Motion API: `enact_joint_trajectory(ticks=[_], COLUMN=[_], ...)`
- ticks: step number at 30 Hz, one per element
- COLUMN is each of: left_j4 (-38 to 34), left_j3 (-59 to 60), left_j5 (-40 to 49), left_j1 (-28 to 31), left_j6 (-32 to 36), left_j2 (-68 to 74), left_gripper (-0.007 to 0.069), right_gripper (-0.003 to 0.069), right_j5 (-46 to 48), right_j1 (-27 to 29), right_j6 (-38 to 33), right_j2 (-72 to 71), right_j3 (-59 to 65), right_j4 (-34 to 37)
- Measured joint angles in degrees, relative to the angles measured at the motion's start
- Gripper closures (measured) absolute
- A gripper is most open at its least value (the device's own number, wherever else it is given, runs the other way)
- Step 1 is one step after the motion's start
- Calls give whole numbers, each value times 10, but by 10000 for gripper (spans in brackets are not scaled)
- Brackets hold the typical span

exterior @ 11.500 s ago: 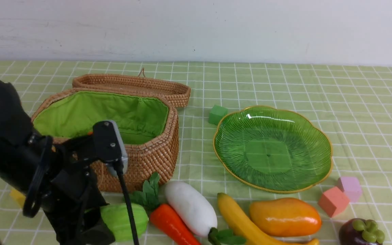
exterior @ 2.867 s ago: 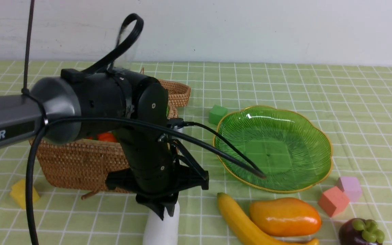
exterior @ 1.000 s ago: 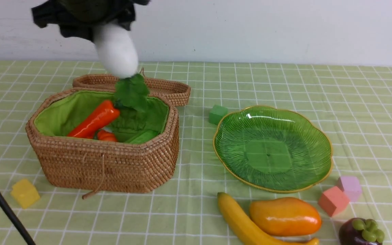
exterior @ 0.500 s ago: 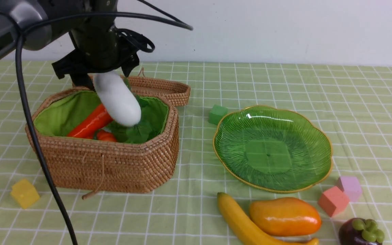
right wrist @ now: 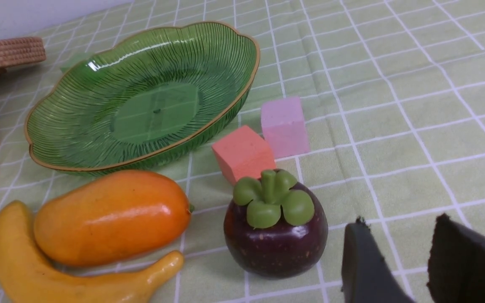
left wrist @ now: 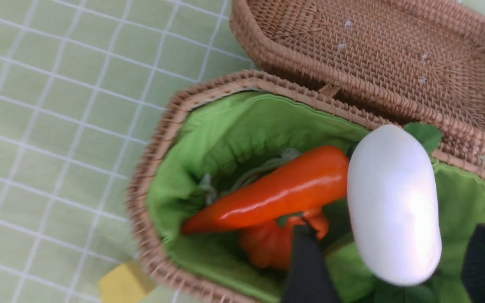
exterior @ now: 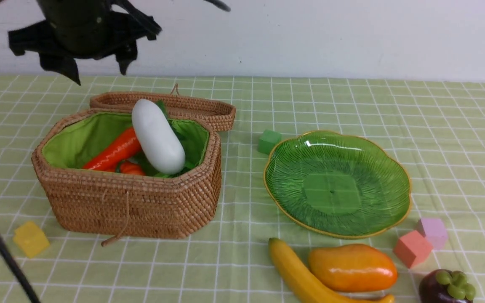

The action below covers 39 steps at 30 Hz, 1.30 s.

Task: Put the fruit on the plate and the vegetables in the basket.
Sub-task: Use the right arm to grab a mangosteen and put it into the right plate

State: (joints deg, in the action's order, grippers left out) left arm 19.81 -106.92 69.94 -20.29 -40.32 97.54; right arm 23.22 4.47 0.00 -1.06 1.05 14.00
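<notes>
Holding the left tool [exterior: 98, 69] high above the open basket [exterior: 133, 202], jaws spread wide and gripping nothing, with the white radish [exterior: 157, 136] lying tilted inside it beside the carrot [exterior: 114, 149] and the pumpkin [exterior: 132, 168]. Poising the right tool [right wrist: 399, 227] low over the tabletop [exterior: 352, 105] near the mangosteen [right wrist: 274, 227], jaws partly apart and empty. Showing the banana [exterior: 297, 273] and mango [exterior: 352, 267] lying side by side, touching, on the tabletop at the near side of the plate [exterior: 337, 183].

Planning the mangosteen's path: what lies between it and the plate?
A salmon-pink cube sits between the mangosteen and the plate, a lilac cube beside it; front and right wrist views show it.
</notes>
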Motion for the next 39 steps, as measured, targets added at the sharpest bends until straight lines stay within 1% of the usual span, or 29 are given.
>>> enact_joint_trajectory(ticks=[2,3,5,6,7,8,9,11,12,13,14,17,18,21,26,31,39], left_j4=[0,0,-6,-12,-14,-22,-37,-65,-67,-85,-89,-121,-121,-157,-175,-176,-178], left_j3=[0,1,20,32,35,55,88,143,155,203,216,326,332,417,512,568,577], left_j5=[9,9,9,9,9,9,9,9,9,9,9,9,9,9,9,9,9], left_j1=[0,0,0,0,0,0,0,0,0,0,0,0,0,0,0,0,0], left_j6=[11,14,23,25,25,27,28,29,29,29,29,29,29,29,67,104,108], left_j2=[-42,-57,-105,-124,-128,-153,-189,-245,-257,-304,-315,-409,-413,-476,-554,-622,-677], left_gripper=[330,379,515,564,575,619,638,638,638,638,638,638,638,638,638,638,638], right_gripper=[419,419,419,419,419,419,419,419,419,419,419,419,419,419,419,419,419], right_j5=[0,0,0,0,0,0,0,0,0,0,0,0,0,0,0,0,0], right_j1=[0,0,0,0,0,0,0,0,0,0,0,0,0,0,0,0,0], right_j6=[0,0,0,0,0,0,0,0,0,0,0,0,0,0,0,0,0], right_j2=[0,0,0,0,0,0,0,0,0,0,0,0,0,0,0,0,0], right_j3=[0,0,0,0,0,0,0,0,0,0,0,0,0,0,0,0,0], right_j4=[0,0,0,0,0,0,0,0,0,0,0,0,0,0,0,0,0])
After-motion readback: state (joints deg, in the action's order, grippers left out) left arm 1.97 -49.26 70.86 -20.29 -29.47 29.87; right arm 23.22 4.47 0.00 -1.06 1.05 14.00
